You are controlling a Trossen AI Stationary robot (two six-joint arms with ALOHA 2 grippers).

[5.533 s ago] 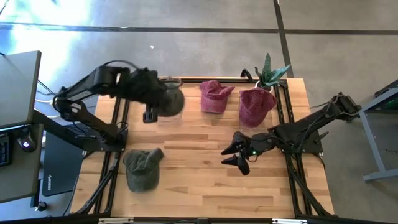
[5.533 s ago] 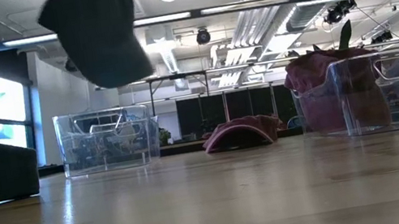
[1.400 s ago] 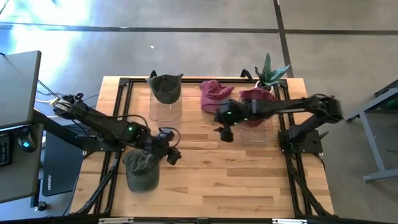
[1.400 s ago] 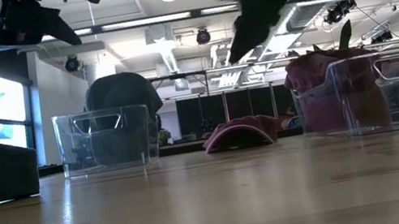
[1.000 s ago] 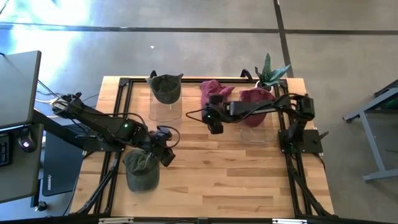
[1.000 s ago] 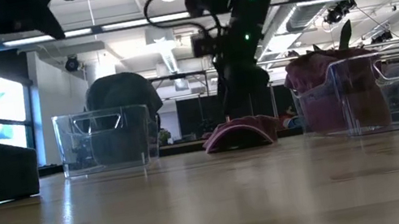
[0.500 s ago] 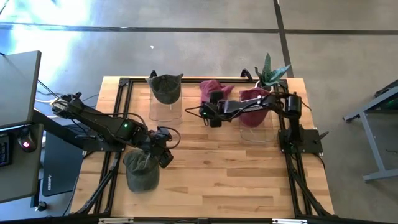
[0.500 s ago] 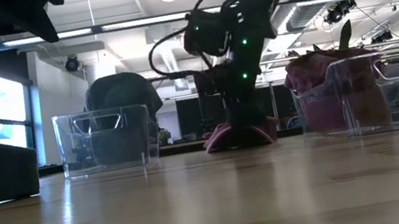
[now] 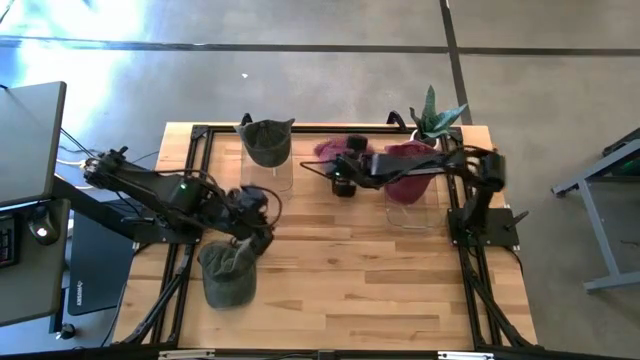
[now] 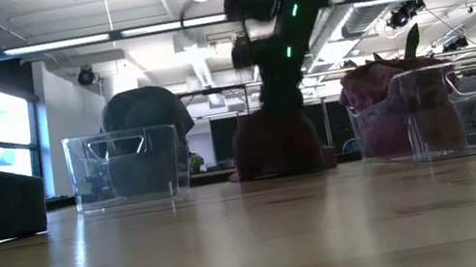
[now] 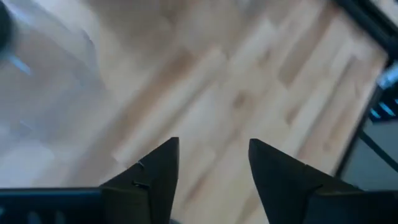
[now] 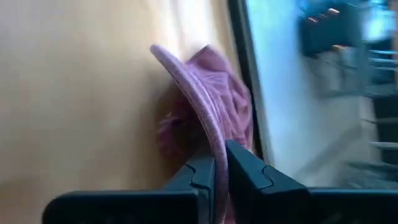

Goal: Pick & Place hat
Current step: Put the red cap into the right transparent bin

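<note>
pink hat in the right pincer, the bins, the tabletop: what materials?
Pink hat: soft washed fabric, probably cotton; it creases and droops from the right pincer, shut on its brim. Bins: clear hard plastic, glossy; you can see through the walls. Tabletop: pale wooden planks, smooth, with visible grain and seams.

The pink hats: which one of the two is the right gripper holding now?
The loose pink hat at the table's far edge, its brim pinched by the right gripper. The other pink hat sits in a clear bin.

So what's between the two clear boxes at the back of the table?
The pink hat, pinched at its brim by the right gripper, seen in the high view.
</note>
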